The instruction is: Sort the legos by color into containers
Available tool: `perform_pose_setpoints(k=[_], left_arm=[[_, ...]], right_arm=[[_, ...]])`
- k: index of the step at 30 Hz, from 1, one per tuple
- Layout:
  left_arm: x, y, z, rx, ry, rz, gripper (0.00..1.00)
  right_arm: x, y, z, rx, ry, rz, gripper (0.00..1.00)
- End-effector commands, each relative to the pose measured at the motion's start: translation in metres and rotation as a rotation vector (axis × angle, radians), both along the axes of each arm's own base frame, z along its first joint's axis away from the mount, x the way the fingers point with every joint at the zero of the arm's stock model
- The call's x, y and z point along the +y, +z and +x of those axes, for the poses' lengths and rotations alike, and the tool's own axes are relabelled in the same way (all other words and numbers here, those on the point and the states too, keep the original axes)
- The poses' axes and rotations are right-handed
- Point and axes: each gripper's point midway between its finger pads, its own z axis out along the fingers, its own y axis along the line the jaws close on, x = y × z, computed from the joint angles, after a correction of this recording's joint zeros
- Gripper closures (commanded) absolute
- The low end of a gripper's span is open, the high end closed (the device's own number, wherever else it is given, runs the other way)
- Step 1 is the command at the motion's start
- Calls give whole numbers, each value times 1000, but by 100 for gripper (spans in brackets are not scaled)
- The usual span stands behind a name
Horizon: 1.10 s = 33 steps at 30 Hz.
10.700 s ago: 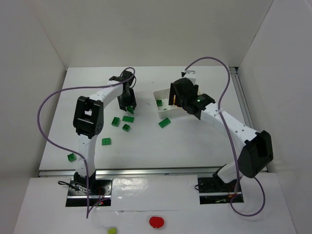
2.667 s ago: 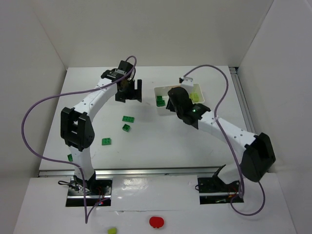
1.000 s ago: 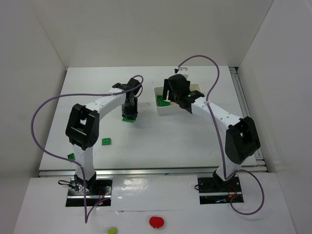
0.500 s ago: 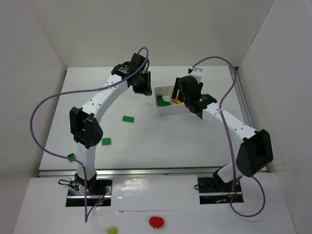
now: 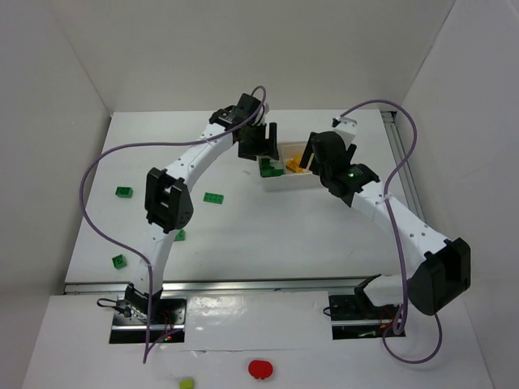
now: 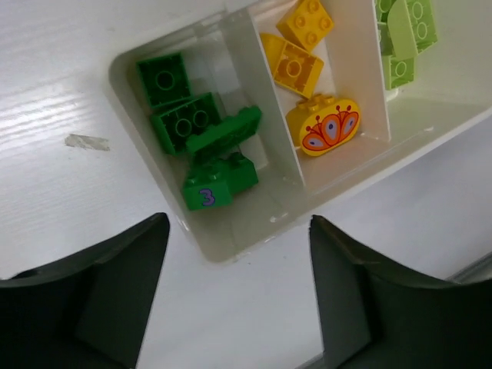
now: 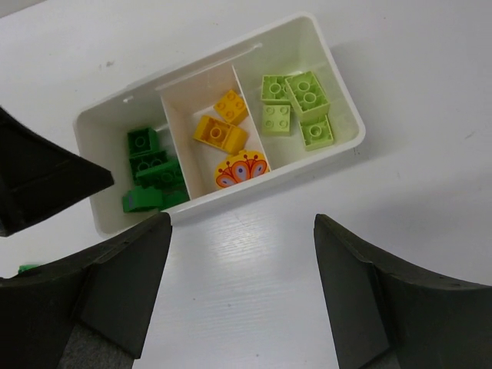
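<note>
The white tray has three compartments. Dark green legos fill the left one, yellow legos the middle, pale yellow-green legos the right. My left gripper hangs open and empty over the tray's left end. My right gripper is open and empty just in front of the tray. Loose green legos lie on the table at the middle left, far left and near left.
Another green brick peeks out beside the left arm's elbow. A red round object and a small yellow-green piece lie on the near shelf. White walls close in the table on three sides.
My left gripper has swung right from the table's middle to above the tray and opened. The right gripper has drawn back a little to the right, still open.
</note>
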Motion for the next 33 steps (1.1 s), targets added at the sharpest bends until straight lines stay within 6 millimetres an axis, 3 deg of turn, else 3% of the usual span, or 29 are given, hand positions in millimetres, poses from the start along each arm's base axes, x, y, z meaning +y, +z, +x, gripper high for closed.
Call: perform_pose_setpoints(k=[1, 2, 3, 4, 5, 6, 7, 8, 9, 10, 12, 18, 26, 33], left_arm=[[16, 54, -1, -129, 46, -5, 20], [25, 56, -6, -136, 68, 21, 24], [37, 76, -15, -167, 97, 24, 26], [61, 50, -25, -104, 170, 95, 26], [78, 59, -36, -103, 220, 102, 24], [99, 47, -41, -73, 284, 142, 23], [112, 17, -60, 12, 362, 180, 20], [128, 5, -73, 60, 431, 220, 16], [138, -3, -81, 87, 539, 231, 3], [151, -17, -96, 130, 588, 249, 0], [162, -32, -106, 210, 674, 231, 0], [165, -84, -107, 399, 728, 214, 0], [152, -102, -83, 407, 791, 162, 5], [149, -122, -71, 420, 812, 175, 17]], right_arm=[[-6, -7, -4, 22, -21, -5, 18], [-5, -5, -2, 14, -21, -1, 18], [0, -8, 1, 19, -5, 9, 18], [1, -13, 2, 31, -5, 3, 18], [4, -11, 4, 21, 3, 14, 18], [7, -13, 7, 21, 11, 20, 18], [9, -18, 8, 32, 18, 20, 18], [10, -15, 9, 21, 23, 19, 18], [15, -14, 14, 18, 33, 28, 18], [15, -21, 16, 35, 37, 12, 18], [19, -18, 20, 37, 49, 9, 18], [17, -9, 18, 18, 59, 4, 18], [13, -12, 9, 25, 50, 15, 18], [14, -14, 7, 36, 62, 8, 18]])
